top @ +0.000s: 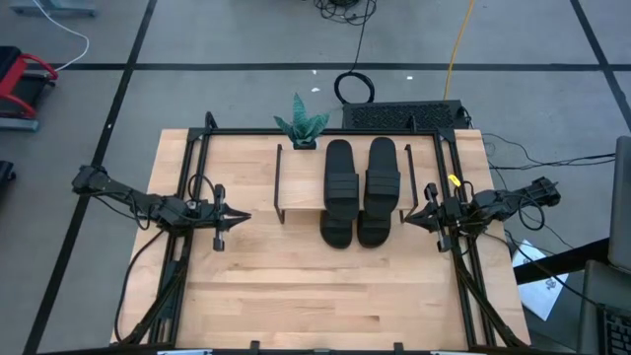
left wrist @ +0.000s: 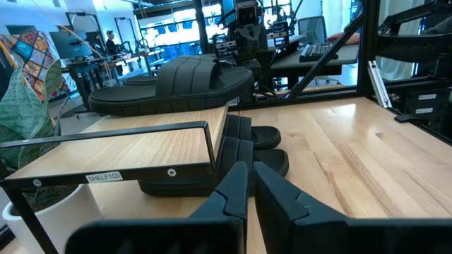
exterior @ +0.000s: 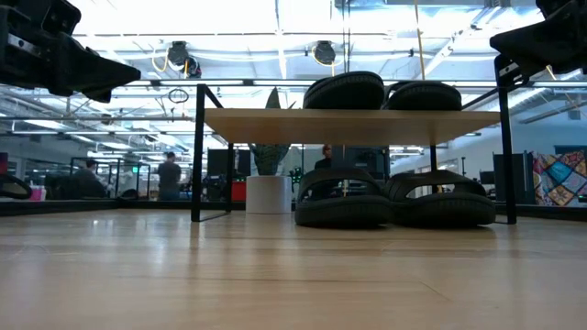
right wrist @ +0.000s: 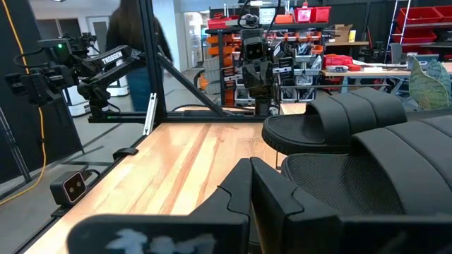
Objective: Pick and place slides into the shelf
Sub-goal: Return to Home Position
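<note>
- All four slides [top: 340,177] are at the shelf [top: 301,187]. Two lie side by side on its top board, and two stand on the table [top: 325,296] beneath it, their ends showing past the board's edge in the high view.
- The left gripper [top: 242,216] hovers beside the shelf's left end and holds nothing. Its fingers are drawn together, with only a thin slit between them.
- The right gripper [top: 404,217] is just beside the shelf's right end, also empty, with its fingers closed against each other.
- In my judgement a slide is light, with a soft and slightly springy sole and a matte surface that should not slip (it looks like foam rubber, though I cannot be sure).
- The best hold is probably across the wide strap [left wrist: 201,70] or on the sole's side edge. Nothing here seems fragile, but the light shelf could shift if pushed.
</note>
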You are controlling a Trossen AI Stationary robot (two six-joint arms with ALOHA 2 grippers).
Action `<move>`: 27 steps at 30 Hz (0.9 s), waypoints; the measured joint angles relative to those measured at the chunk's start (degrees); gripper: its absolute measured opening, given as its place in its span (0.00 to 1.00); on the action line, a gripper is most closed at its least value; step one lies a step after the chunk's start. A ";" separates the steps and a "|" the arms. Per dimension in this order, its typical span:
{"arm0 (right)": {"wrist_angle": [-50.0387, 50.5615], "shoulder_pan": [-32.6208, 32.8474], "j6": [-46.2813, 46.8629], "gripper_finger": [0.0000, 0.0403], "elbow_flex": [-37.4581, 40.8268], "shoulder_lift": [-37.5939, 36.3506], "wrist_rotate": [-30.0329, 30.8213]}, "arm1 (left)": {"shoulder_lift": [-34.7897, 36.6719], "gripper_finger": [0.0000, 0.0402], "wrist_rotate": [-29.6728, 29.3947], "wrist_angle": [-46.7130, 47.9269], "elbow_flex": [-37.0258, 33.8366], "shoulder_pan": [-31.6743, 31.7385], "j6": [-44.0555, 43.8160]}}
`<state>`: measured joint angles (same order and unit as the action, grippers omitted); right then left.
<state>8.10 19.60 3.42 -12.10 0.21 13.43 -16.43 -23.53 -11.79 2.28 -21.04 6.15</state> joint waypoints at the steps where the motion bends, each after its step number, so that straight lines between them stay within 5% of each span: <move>1: 0.00 0.00 0.00 0.00 0.00 0.00 0.00 | -0.01 0.05 -0.01 0.01 0.00 0.00 0.00; 9: -0.01 0.02 0.00 0.00 0.00 0.00 0.00 | -0.02 0.00 0.00 0.02 0.00 0.00 0.00; 27: 0.00 0.00 0.00 0.00 0.00 0.00 0.00 | -0.01 0.06 0.00 0.02 0.00 0.01 0.00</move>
<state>8.10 19.60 3.42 -12.10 0.21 13.43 -16.43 -23.53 -11.77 2.28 -21.03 6.15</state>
